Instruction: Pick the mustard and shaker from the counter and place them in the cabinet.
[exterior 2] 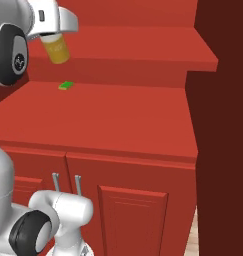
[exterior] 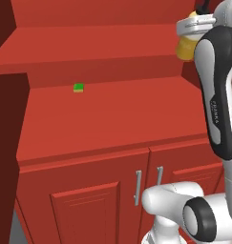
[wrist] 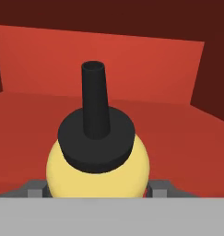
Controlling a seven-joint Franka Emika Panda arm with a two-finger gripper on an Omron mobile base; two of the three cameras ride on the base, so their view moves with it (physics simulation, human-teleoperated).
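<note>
We face the red cabinet [exterior: 103,119], its flat shelves stepping back above two panelled doors [exterior 2: 133,210] with silver handles. Our hand [exterior 2: 53,31] grips the yellow mustard bottle [exterior 2: 57,49] by its sides, holding it in the air above the lower shelf. A tiny green block [exterior: 79,87] lies on that shelf.

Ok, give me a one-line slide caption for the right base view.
The pincer holds the mustard tilted in the air above a red cabinet shelf bearing a small green block.
</note>
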